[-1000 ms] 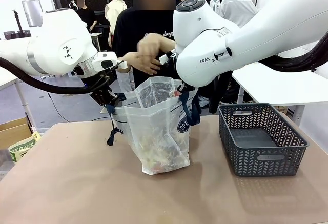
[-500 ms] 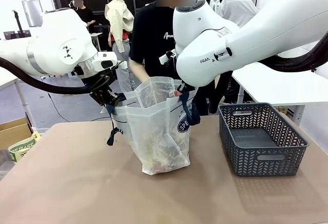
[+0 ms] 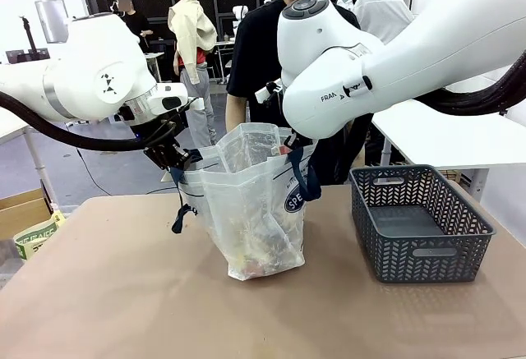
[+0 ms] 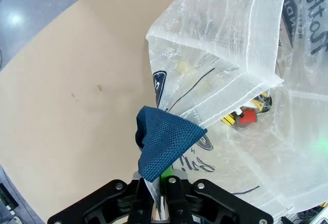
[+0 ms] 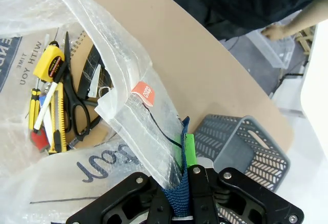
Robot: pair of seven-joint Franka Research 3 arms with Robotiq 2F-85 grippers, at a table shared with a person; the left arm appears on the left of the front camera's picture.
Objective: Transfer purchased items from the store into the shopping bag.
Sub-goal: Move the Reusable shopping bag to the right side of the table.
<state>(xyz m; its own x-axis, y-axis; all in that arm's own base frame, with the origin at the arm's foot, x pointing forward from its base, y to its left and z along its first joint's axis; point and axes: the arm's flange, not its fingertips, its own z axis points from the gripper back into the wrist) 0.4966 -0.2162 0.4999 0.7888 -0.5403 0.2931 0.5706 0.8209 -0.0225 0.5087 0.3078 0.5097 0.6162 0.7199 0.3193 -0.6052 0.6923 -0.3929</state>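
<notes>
The shopping bag (image 3: pixel 255 211) stands upright mid-table with its mouth held apart. My left gripper (image 3: pixel 175 160) is shut on the bag's navy handle (image 4: pixel 164 142) at its left rim. On the right rim, my right gripper (image 5: pixel 182 183) is shut on the other navy handle (image 3: pixel 312 180). The purchased items (image 5: pixel 51 96) lie in the bag's bottom: a yellow tape measure, black scissors and yellow-handled tools. Some of these items (image 4: pixel 248 115) show through the plastic in the left wrist view. The store (image 3: pixel 427 252), a dark grey slotted basket, sits to the right of the bag, its grey floor showing.
A person in a black shirt (image 3: pixel 259 55) stands at the far side behind the bag, one hand (image 5: pixel 279 32) hanging off the table. A cardboard box (image 3: pixel 25 211) sits on the floor at the left. A white table (image 3: pixel 427 129) stands behind the basket.
The person's hands, over the bag's mouth a second ago, have pulled back, and the person has straightened up. Both arms and the bag have stayed still.
</notes>
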